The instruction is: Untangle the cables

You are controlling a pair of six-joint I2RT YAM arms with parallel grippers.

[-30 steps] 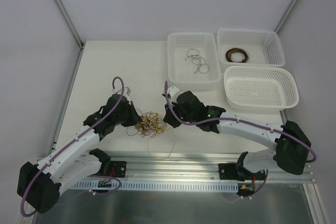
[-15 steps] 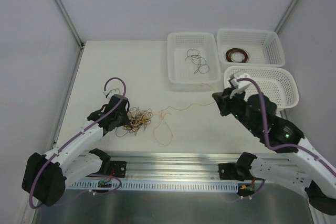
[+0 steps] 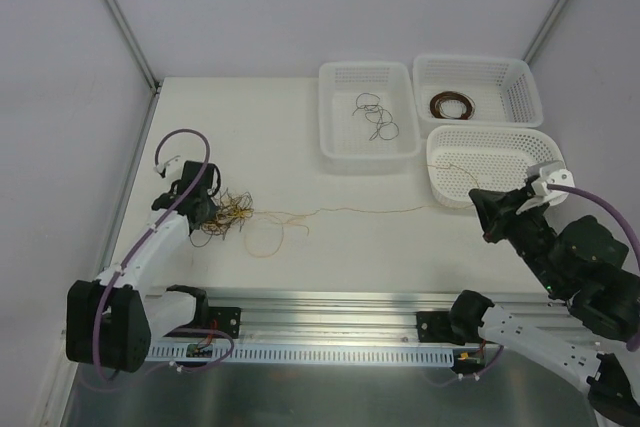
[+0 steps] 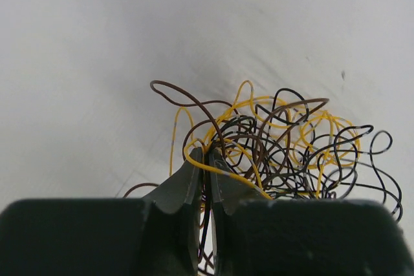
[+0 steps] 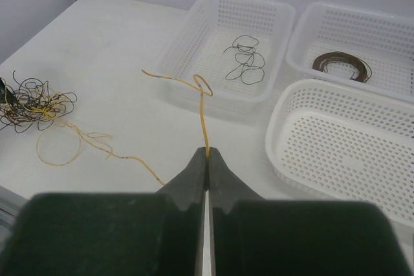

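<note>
Left gripper (image 4: pixel 206 157): closed, its jaws pinched on strands at the near edge of a tangled bundle of hair-thin yellow, black and dark brown curly wires (image 4: pixel 278 140). A yellow strand and a brown strand pass between the tips.

Tangled bundle: lies on the white tabletop (image 3: pixel 250 127), towards its left side and in contact with the left gripper (the strands are too interwoven to count).

Right gripper (image 5: pixel 207 154): closed on a single yellow-tan wire (image 3: pixel 370 210). It is raised above the tabletop at the right, beside the near white perforated plastic basket with rounded corners (image 3: pixel 440 152).

Yellow-tan wire: runs from the tangled bundle rightward across the tabletop to the right gripper, drawn out nearly straight with slight waves. Close to the bundle it forms one loose loop lying on the surface. Beyond the right gripper's tips a short free end curls into a small loop.

Far middle container: a white rectangular slotted plastic basket (image 3: pixel 368 67), holding a few loose black curly wires (image 3: pixel 376 119).

Far right container: a second white rectangular slotted basket (image 3: pixel 470 59), holding a coil of dark brown wire (image 3: pixel 452 105).

Basket grouping: all three stand close together at the far right of the tabletop, well apart from the tangled bundle.

Arm spacing: the two grippers are well apart, joined only by the yellow-tan wire.
</note>
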